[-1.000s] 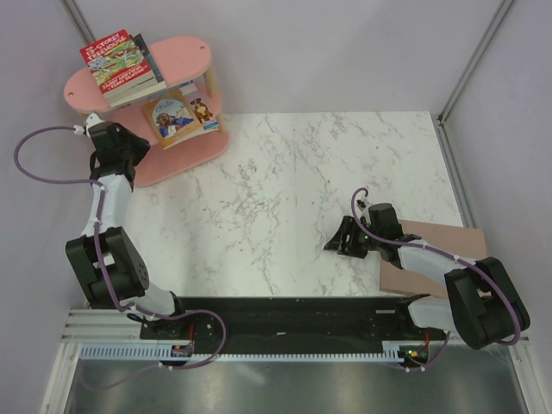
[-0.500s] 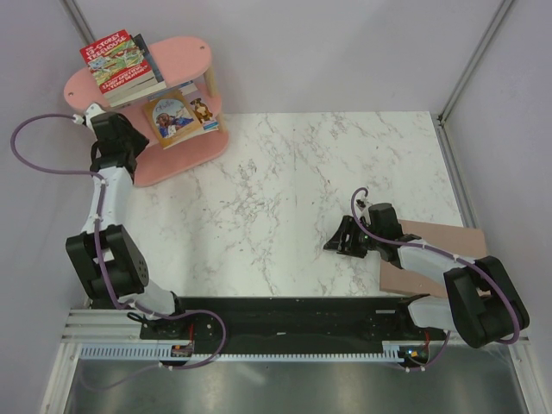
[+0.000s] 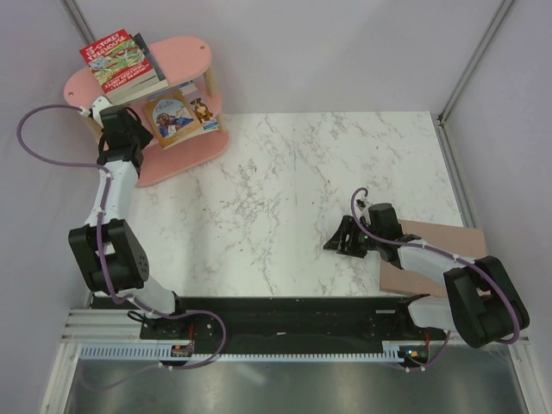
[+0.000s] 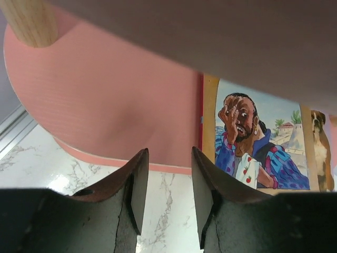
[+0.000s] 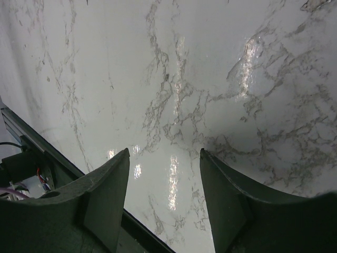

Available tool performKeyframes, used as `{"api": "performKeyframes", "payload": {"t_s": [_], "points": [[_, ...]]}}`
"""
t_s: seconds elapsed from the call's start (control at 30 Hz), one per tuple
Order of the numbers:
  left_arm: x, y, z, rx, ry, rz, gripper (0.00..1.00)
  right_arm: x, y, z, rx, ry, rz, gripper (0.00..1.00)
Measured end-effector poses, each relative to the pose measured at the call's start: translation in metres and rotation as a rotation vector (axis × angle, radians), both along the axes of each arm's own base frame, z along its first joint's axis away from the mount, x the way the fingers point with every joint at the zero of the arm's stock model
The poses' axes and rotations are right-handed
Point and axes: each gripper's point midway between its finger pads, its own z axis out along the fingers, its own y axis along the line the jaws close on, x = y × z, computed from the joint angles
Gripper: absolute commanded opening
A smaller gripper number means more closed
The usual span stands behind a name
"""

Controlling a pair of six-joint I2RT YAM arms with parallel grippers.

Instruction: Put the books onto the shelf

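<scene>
The white marble-patterned table (image 3: 328, 172) takes up most of what I can see, and the pink three-tier shelf with oval boards and pale wooden posts (image 3: 185, 53) stands on it.

The left arm reaches right up to the shelf. The left gripper (image 4: 168, 153) sits at the shelf's near edge, poking in beneath one of the boards. Its jaws are apart with only air between them, holding nothing. The right arm is well away from the shelf, over on the opposite side of the table. The right gripper (image 5: 163, 158) hangs low over bare marble, jaws likewise spread and empty.

A flat plain brown board (image 3: 440, 250) lies farther from the shelf than the right gripper does, partly under that arm.

On the shelf's top board sits a stack of paperbacks (image 3: 148, 79), with the red cartoon treehouse book (image 3: 116, 59) uppermost. I can see little but the edges of the ones beneath it. On a board under the top one rest the orange-tan book with the blue-clad figure (image 4: 247, 137) and, just beside it, the light blue book with puppies (image 3: 201, 110). The orange-tan book is the nearer of the two to the left gripper, just ahead of its fingertips and not touched by them.
</scene>
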Motion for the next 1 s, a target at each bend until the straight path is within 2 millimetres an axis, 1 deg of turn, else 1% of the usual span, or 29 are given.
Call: {"api": "performKeyframes", "payload": {"t_s": [0.13, 0.27, 0.33, 0.37, 0.43, 0.5, 0.6, 0.7, 0.8, 0.83, 0.87, 0.93, 1.0], "points": [[0.003, 0.001, -0.002, 0.036, 0.015, 0.014, 0.45, 0.0, 0.0, 0.0, 0.0, 0.0, 0.0, 0.65], [0.006, -0.005, -0.004, 0.067, 0.029, 0.007, 0.44, 0.0, 0.0, 0.0, 0.001, -0.001, 0.0, 0.64], [0.006, -0.008, -0.004, 0.073, 0.031, 0.001, 0.41, 0.0, 0.0, 0.0, 0.001, -0.002, 0.001, 0.65], [0.006, -0.009, -0.004, 0.075, 0.032, 0.001, 0.37, 0.0, 0.0, 0.0, 0.001, -0.002, 0.001, 0.65], [0.006, -0.009, -0.005, 0.076, 0.032, -0.001, 0.32, 0.0, 0.0, 0.0, 0.002, -0.002, 0.001, 0.65], [0.005, -0.01, -0.006, 0.078, 0.023, -0.002, 0.29, 0.0, 0.0, 0.0, 0.002, -0.001, 0.001, 0.64], [-0.003, -0.014, -0.011, 0.074, 0.025, -0.013, 0.27, 0.0, 0.0, 0.0, 0.002, -0.001, 0.001, 0.65], [-0.015, -0.021, -0.036, 0.06, 0.089, -0.029, 0.26, 0.0, 0.0, 0.0, 0.002, -0.001, 0.001, 0.65], [-0.027, -0.024, -0.057, 0.049, 0.144, -0.034, 0.2, 0.0, 0.0, 0.0, 0.002, -0.001, 0.002, 0.65], [-0.03, -0.025, -0.061, 0.047, 0.152, -0.034, 0.1, 0.0, 0.0, 0.0, 0.002, -0.001, 0.002, 0.65], [-0.033, -0.026, -0.062, 0.045, 0.155, -0.034, 0.03, 0.0, 0.0, 0.0, 0.002, -0.001, 0.002, 0.65], [-0.037, -0.026, -0.059, 0.038, 0.143, -0.028, 0.02, 0.0, 0.0, 0.0, 0.002, -0.001, 0.002, 0.65], [-0.039, -0.027, -0.051, 0.035, 0.121, -0.024, 0.02, 0.0, 0.0, 0.0, 0.003, -0.001, 0.002, 0.65]]}}
